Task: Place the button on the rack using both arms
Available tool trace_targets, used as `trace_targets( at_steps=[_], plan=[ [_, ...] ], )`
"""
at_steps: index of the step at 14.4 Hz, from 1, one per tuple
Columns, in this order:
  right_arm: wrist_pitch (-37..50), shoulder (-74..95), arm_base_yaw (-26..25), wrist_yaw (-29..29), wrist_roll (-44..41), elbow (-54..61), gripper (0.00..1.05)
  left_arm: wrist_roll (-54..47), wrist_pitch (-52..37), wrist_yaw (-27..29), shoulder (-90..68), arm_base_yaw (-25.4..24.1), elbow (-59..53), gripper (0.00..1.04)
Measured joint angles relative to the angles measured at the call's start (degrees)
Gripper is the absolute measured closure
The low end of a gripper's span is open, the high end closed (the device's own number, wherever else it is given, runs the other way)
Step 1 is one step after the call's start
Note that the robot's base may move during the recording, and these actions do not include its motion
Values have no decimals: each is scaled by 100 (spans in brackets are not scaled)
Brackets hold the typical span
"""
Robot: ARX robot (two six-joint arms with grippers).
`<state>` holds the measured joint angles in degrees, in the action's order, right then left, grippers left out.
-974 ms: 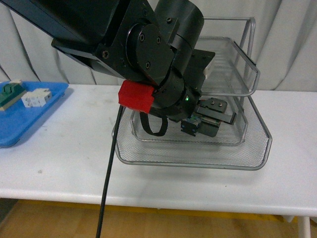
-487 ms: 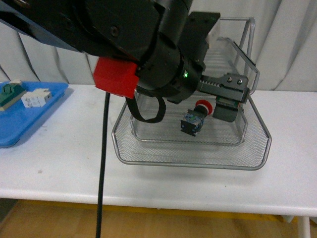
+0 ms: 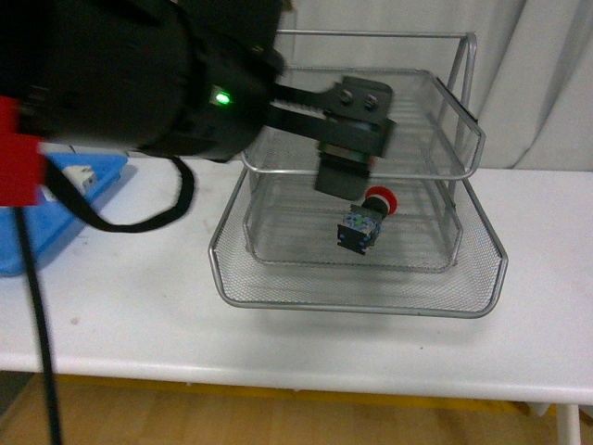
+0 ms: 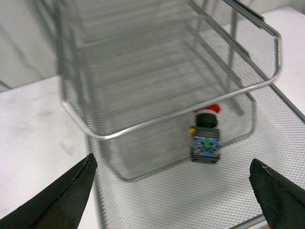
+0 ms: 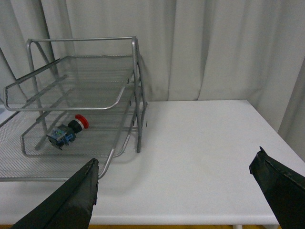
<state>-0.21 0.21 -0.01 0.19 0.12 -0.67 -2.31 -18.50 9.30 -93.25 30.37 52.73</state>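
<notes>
The button (image 3: 366, 221) lies on its side inside the rack (image 3: 352, 307), red cap to the right, on the lower tray as far as I can tell. Nothing holds it. My left gripper (image 3: 345, 178) hangs open just above and left of it, level with the top tray. In the left wrist view the button (image 4: 206, 138) shows on the mesh of the rack (image 4: 167, 119), beyond the open left gripper (image 4: 171, 162), whose fingers are empty. My right gripper (image 5: 177, 160) is open over bare table to the right of the rack (image 5: 138, 119), well away from the button (image 5: 68, 131).
My left arm (image 3: 139, 74) fills the upper left of the front view, its black cable (image 3: 37, 352) hanging down. Behind it a blue tray (image 3: 104, 172) holds a white part (image 3: 83, 174). White table (image 5: 205, 143) stretches right of the rack; curtains hang behind.
The left gripper, down at the button a second ago, has let it go and lifted up and back to the left. The button stays lying in the rack.
</notes>
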Motion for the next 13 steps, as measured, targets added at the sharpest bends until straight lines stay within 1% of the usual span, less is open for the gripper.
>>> trace_targets(
  at_steps=[1,2,3,4,5,6,7,11,13],
  plan=[
    [2,0,0,-9,2,0,6,61,-1110,636,308,-57,-538,15],
    [0,-2,0,-15,0,0,6,103,-2168,1261,1003,-380,-1360,27],
    [-2,-2,-2,-11,0,0,6,131,-2610,1316,1521,-702,-1926,36],
    [2,0,0,-15,2,0,6,199,-2914,1252,2118,-1091,-2564,51],
    [0,0,0,-17,0,0,6,203,-2865,713,2590,-1357,-3397,76],
    [0,0,0,-15,0,0,6,203,-2844,407,3185,-1720,-3869,101],
    [2,0,0,-17,0,0,6,221,-2791,271,3486,-1875,-4050,103],
    [0,0,0,-15,0,0,6,221,-2310,-192,4463,-2299,-4627,103],
    [0,0,0,-15,0,0,6,221,-2004,-334,4937,-2468,-4811,103]
  ],
)
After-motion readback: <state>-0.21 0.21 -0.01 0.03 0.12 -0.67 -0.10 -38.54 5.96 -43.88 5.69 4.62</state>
